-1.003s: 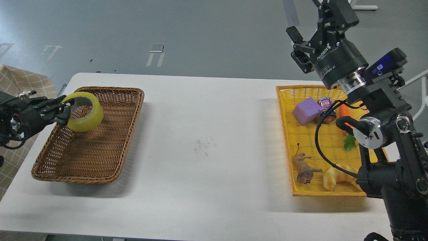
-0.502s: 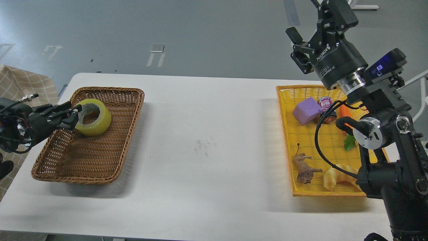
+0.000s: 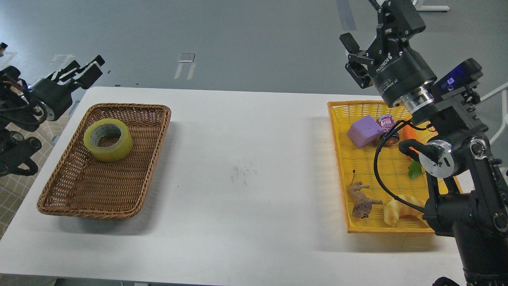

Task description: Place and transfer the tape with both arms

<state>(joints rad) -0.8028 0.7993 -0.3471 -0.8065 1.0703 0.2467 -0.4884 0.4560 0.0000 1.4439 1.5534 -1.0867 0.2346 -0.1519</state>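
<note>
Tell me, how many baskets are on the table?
2: the brown wicker basket at the table's left, holding the tape, and the yellow basket at its right.

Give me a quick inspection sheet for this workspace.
Surface: white table, faint grey scuff near the middle.
Job's things: tape lying flat in the wicker basket, held by nothing.
Clutter: yellow tray holds a purple block, small can, carrot, toy lion, bread toy.
Grippers: left tool open, raised off the table's far left corner; right tool open, above the tray's far end.
Cables: black cable loops over the tray.
Surroundings: grey floor, checked cloth at left.
</note>
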